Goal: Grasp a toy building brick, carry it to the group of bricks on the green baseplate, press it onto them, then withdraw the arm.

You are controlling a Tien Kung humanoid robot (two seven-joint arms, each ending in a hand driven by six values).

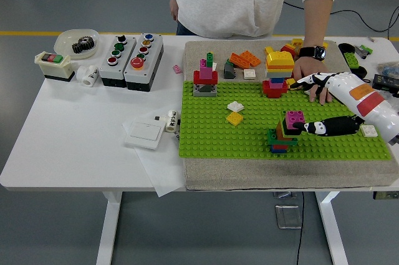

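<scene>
A magenta brick (294, 117) sits on top of a small stack of bricks (282, 137) on the green baseplate (212, 134), front right. My right hand (305, 106) is just right of the stack, open and empty. Its black thumb (318, 128) points at the stack's right side, level with the magenta brick, and its other fingers (310, 82) are spread higher up, towards the back. I cannot tell whether the thumb tip touches the stack. A person's hand (310, 68) with a wristwatch rests on the back edge of the baseplate behind my hand.
Other brick towers stand on the plate: a red and magenta one (206, 78) and a yellow-topped one (278, 72). A yellow brick and a white brick (235, 113) lie mid-plate. A white brick (369, 131) lies under my forearm. Button boxes (131, 53) stand left.
</scene>
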